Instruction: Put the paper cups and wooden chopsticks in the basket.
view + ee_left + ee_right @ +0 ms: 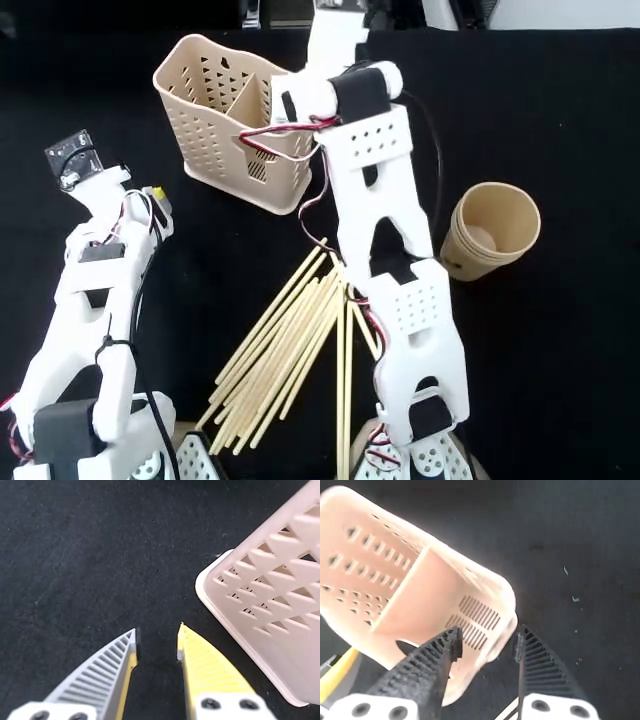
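High view: black bench point(560, 120) with the beige slotted basket point(235, 125) standing at the far middle, a divider point(243, 95) splitting it in two. Paper cups point(490, 235) are nested in a stack, standing upright with the mouth up toward the camera, on the bench well right of the basket. The wooden chopsticks point(290, 350) are fanned in a loose bundle on the bench between the two arms. Their far ends run under the right arm point(385, 230), which crosses in front of the basket's near right corner. Red and black wires point(270, 140) drape over that corner's rim. The right tool point(487, 640) is moderately apart and empty, with one black finger over the basket's corner and the other outside the wall. The left tool point(156, 637) has a narrow gap, holds nothing, and hangs over bare bench just beside the basket's lower edge, not touching it.
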Robot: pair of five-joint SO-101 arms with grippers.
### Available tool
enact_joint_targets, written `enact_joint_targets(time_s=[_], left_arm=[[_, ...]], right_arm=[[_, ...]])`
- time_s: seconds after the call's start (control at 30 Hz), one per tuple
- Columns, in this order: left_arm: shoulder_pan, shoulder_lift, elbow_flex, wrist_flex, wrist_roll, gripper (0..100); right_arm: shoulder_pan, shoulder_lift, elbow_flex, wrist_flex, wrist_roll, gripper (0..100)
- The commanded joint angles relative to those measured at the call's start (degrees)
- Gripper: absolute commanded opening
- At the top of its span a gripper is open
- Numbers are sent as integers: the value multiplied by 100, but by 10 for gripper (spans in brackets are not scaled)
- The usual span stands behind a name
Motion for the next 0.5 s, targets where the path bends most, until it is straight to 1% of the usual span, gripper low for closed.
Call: enact_joint_targets(time_s=[0.0,0.13,0.17,0.23,0.27,0.33,0.4,0.47], left_arm=[[-40,-158,-31,0,0,148],[-40,-158,-31,0,0,148],[-40,-158,-31,0,0,148],[-48,-158,-31,0,0,148],[-48,-158,-31,0,0,148],[-48,-158,-22,9,0,148],[-48,-158,22,9,0,148],[-57,-176,40,9,0,148]], right_arm=[[18,-303,198,35,-79,188],[97,-303,585,35,-35,172],[167,-303,637,9,-35,139],[360,-303,655,-53,-9,40],[457,-303,655,-97,105,6],[607,-330,655,-88,730,28],[738,-330,664,-88,1495,10],[862,-330,699,-79,2084,13]])
